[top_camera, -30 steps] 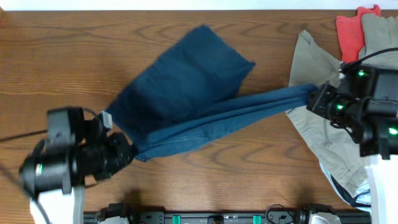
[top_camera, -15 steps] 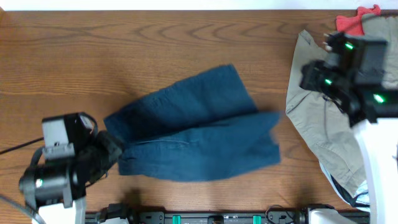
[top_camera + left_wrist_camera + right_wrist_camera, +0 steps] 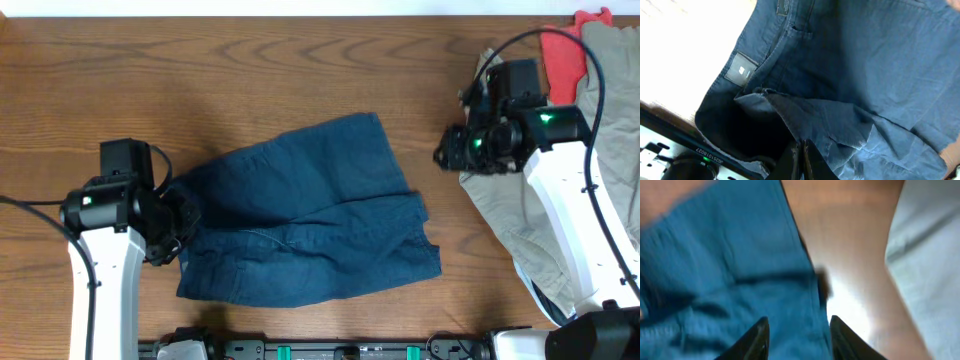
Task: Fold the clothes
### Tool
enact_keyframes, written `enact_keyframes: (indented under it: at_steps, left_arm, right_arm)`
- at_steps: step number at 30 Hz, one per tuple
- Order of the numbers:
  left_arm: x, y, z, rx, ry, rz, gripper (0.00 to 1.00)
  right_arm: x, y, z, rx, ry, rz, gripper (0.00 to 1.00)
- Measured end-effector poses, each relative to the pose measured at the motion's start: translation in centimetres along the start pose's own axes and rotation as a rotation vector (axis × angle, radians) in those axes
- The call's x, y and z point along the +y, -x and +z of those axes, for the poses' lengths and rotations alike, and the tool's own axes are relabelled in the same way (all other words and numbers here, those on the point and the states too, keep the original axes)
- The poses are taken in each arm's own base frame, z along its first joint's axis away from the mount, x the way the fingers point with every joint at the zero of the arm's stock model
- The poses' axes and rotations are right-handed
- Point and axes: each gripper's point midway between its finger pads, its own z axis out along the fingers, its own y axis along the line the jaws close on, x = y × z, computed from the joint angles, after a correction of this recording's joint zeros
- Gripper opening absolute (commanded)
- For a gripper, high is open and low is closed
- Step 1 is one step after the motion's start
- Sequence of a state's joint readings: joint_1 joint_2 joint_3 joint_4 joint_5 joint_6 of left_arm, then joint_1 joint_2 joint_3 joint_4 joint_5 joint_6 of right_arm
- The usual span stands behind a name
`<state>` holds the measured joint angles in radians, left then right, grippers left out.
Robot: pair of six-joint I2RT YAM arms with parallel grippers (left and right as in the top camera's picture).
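The dark navy shorts [image 3: 310,220] lie spread on the wooden table, waist to the left and leg ends to the right. My left gripper [image 3: 175,228] is at the waist edge. In the left wrist view its fingers [image 3: 802,157] are pressed together with a fold of the shorts [image 3: 865,65] between them, near a dark waist label [image 3: 741,70]. My right gripper [image 3: 447,156] is open and empty, above the table just right of the upper leg. In the blurred right wrist view its fingers [image 3: 799,330] hang over the shorts' edge [image 3: 730,265].
A khaki-beige garment [image 3: 510,210] lies at the right edge under the right arm, and it also shows in the right wrist view [image 3: 930,255]. A red-orange cloth [image 3: 562,55] is at the far right corner. Bare wood [image 3: 250,80] lies behind the shorts.
My right gripper let go of the stretched leg end and moved down and left. The shorts dropped flat onto the table. My left gripper shifted down and slightly left, still at the waist.
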<state>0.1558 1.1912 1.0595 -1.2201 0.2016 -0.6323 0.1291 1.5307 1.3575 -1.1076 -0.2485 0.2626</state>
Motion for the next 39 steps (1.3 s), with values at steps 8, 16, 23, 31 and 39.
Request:
enact_keyframes:
  at_steps: [8,16,23,31,39]
  left_arm:
    - [0.0,0.0,0.1,0.005,0.005,-0.001,0.06]
    - [0.0,0.0,0.1,0.006,0.005,-0.001,0.06]
    - [0.0,0.0,0.1,0.006,0.006,-0.001,0.06]
    - [0.0,0.0,0.1,0.006,0.006,-0.001,0.06]
    - [0.1,0.1,0.1,0.004,0.007,-0.001,0.06]
  right_arm:
    - [-0.6,-6.6,4.4,0.212,-0.004,0.031,0.42]
    - [-1.0,-9.3,9.3,0.218,0.028,0.125,0.53]
    - [-1.1,-7.8,11.2,0.112,0.055,0.159,0.56]
    - [-2.5,-9.7,12.5,0.136,0.020,0.205,0.44]
    - [-1.7,-8.5,12.7,0.095,0.062,0.213,0.01]
